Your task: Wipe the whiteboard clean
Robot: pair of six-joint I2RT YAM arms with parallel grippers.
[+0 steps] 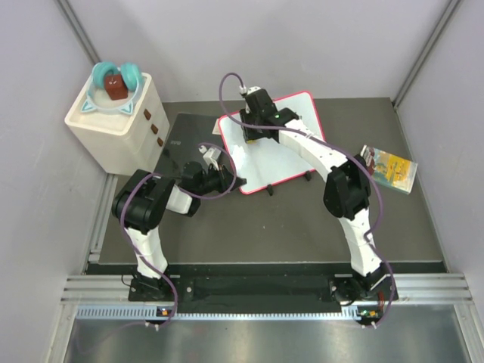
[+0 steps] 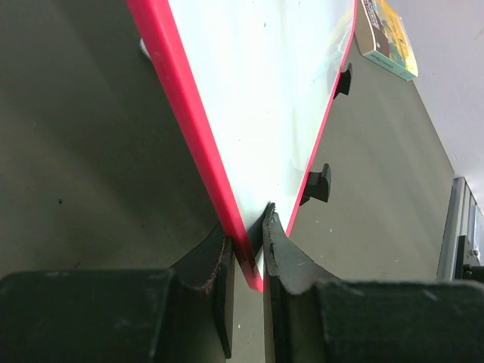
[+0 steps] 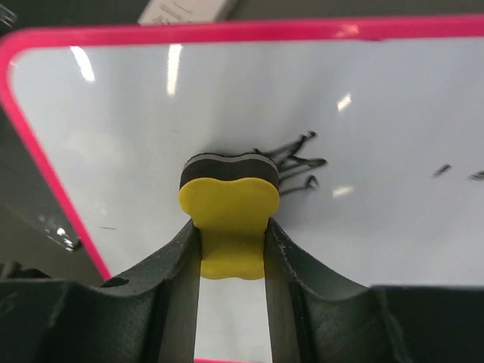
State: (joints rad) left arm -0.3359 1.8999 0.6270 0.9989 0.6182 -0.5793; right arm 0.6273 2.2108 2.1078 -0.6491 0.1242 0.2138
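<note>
The whiteboard (image 3: 151,113) has a glossy, smooth white face in a shiny red plastic-looking frame (image 2: 181,113), the tabletop (image 2: 76,151) is matt dark grey, the eraser (image 3: 229,208) looks like yellow foam on a dark felt layer, and the fingers (image 3: 302,280) of the right hand (image 3: 231,231) are matt black, slightly rough plastic.

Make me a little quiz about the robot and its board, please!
1. True or false: the right gripper holds a yellow eraser.
2. What is the left gripper pinching? A) the red frame of the whiteboard B) a pen C) a cup
3. Fill in: in the right wrist view, the black scribbles sit just to the ___ of the eraser.

Key: 1 true. 2 A. 3 right.
</note>
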